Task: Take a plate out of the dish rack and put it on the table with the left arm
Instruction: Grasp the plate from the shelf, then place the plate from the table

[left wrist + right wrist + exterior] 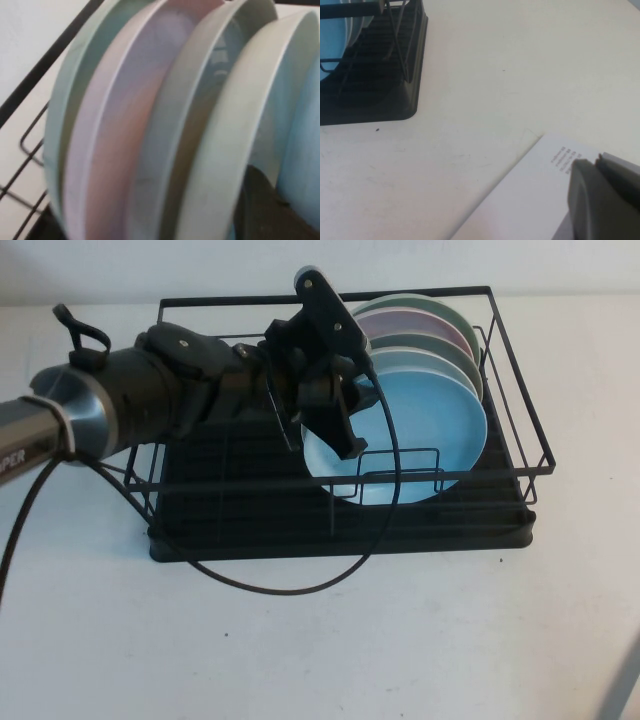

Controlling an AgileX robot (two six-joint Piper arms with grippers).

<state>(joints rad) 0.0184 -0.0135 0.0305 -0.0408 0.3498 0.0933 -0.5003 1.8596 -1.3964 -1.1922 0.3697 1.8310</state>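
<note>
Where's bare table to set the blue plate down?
Bare table runs along the rack's near side, crossed only by a hanging cable. The rack's right half is crowded: blue plate, left claw at its face. Right claw sits over paper.

I see the white table carrying the black dish rack, which sits toward its far middle. From the right wrist camera, a white sheet with small print lies flat on the tabletop near the rack's corner. A loose black cable droops from the left arm above the table just in front of the rack
</note>
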